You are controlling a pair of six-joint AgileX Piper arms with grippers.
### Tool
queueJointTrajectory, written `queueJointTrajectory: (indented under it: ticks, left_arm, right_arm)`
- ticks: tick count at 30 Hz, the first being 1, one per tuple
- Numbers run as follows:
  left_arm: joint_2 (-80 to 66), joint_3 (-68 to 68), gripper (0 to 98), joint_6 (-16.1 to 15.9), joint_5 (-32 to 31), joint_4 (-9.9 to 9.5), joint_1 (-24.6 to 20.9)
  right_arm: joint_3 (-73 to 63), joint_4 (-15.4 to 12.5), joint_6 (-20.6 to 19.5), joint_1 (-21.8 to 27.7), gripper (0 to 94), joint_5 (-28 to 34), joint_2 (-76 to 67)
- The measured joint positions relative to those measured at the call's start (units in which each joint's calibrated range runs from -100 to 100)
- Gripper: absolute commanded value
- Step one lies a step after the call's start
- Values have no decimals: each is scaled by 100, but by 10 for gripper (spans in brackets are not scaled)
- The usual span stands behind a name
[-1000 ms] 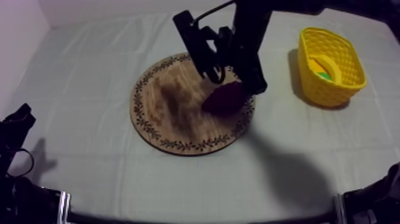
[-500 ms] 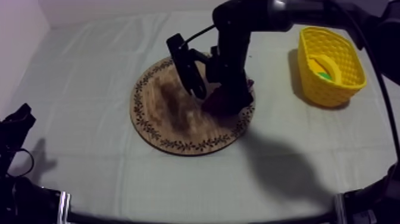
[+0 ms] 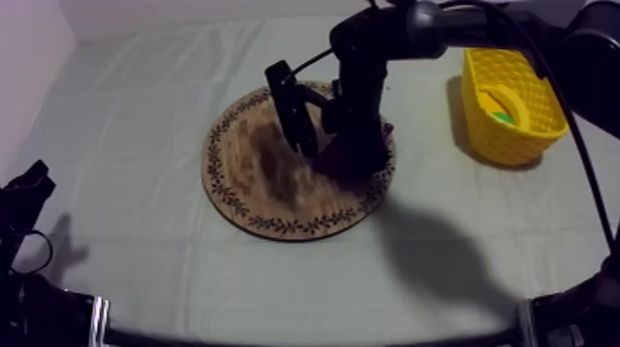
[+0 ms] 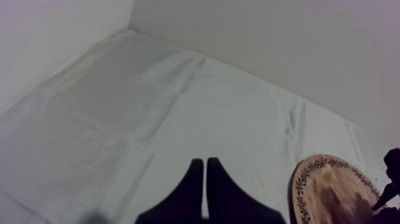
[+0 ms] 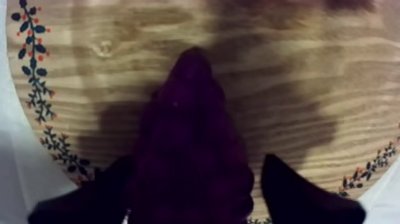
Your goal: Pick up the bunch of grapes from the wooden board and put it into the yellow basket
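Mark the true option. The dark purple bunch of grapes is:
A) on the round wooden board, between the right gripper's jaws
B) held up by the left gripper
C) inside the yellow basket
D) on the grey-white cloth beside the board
A: the right wrist view shows the dark purple bunch of grapes lying on the round wooden board, with the right gripper straddling it, jaws apart on either side.

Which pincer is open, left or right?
The right pincer: its fingers stand apart either side of the bunch of grapes on the wooden board. The left pincer is shut, a narrow wedge.
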Motion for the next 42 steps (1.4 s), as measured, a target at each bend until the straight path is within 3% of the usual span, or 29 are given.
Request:
queueJointTrajectory:
  ticks: [3, 6, 17, 28, 34, 42]
  left_arm:
    - [0, 0, 0, 0, 0, 0, 0]
    - [0, 0, 0, 0, 0, 0, 0]
    - [0, 0, 0, 0, 0, 0, 0]
    - [0, 0, 0, 0, 0, 0, 0]
    - [0, 0, 0, 0, 0, 0, 0]
    - [0, 0, 0, 0, 0, 0, 0]
  right_arm:
    - [5, -13, -28, 34, 337, 0, -8]
    - [14, -13, -41, 75, 311, -2, -85]
    - [-357, -61, 38, 179, 307, 389, -907]
    - [-1509, -257, 216, 223, 310, 1438, -2000]
    - [-1533, -201, -19, 368, 307, 1605, -2306]
    - [-960, -140, -719, 929, 329, 1426, -2674]
